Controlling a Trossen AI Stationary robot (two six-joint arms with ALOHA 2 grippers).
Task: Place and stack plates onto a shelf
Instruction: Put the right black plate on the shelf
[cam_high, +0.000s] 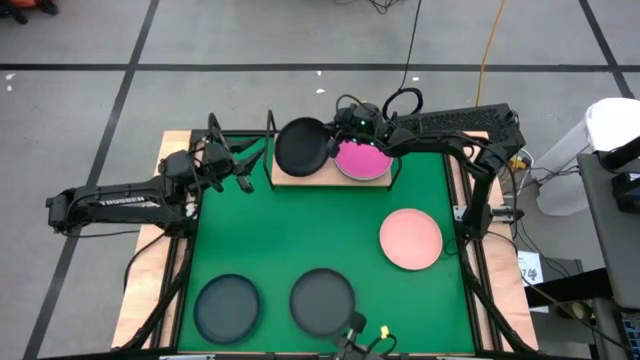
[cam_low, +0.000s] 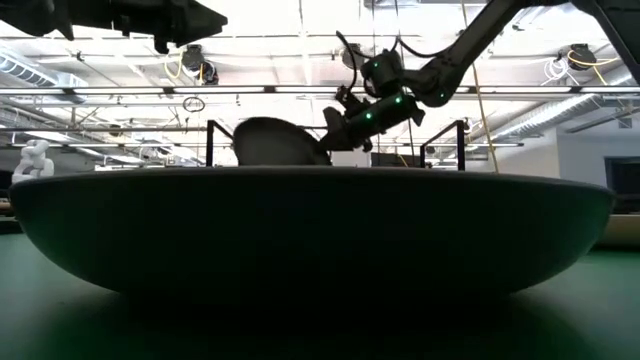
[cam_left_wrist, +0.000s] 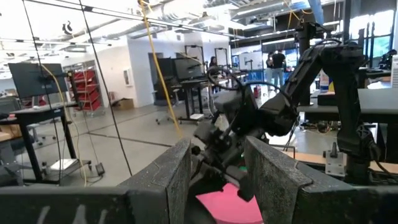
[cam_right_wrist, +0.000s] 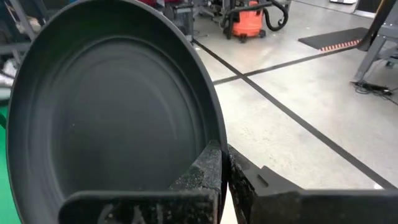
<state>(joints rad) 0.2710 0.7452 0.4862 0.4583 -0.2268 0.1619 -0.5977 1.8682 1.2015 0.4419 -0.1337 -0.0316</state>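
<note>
My right gripper (cam_high: 333, 146) is at the far edge of the table, shut on a dark plate (cam_high: 302, 147) above the left half of the light-wood shelf (cam_high: 300, 181). A hot pink plate (cam_high: 362, 159) lies flat on the shelf's right half. A salmon pink plate (cam_high: 411, 238) lies on the green mat at the right, and two dark plates (cam_high: 227, 307) (cam_high: 322, 298) lie near its near edge. My left gripper (cam_high: 243, 163) waits open, left of the shelf, touching nothing. My right gripper pinches the dark plate by its rim (cam_right_wrist: 217, 142), on the side toward the hot pink plate, with one finger (cam_right_wrist: 200, 169) on the inner face and the other behind it. The fingers come from the table's right. The plate (cam_low: 275, 142) is tilted; its lower edge is hidden in the low view.
Thin black posts (cam_high: 271, 122) (cam_high: 395, 172) stand at the shelf's ends. In the low view a dark plate (cam_low: 300, 230) close to the camera blocks most of the table. The green mat (cam_high: 300, 235) has free room in its middle. Cables lie at the table's right edge.
</note>
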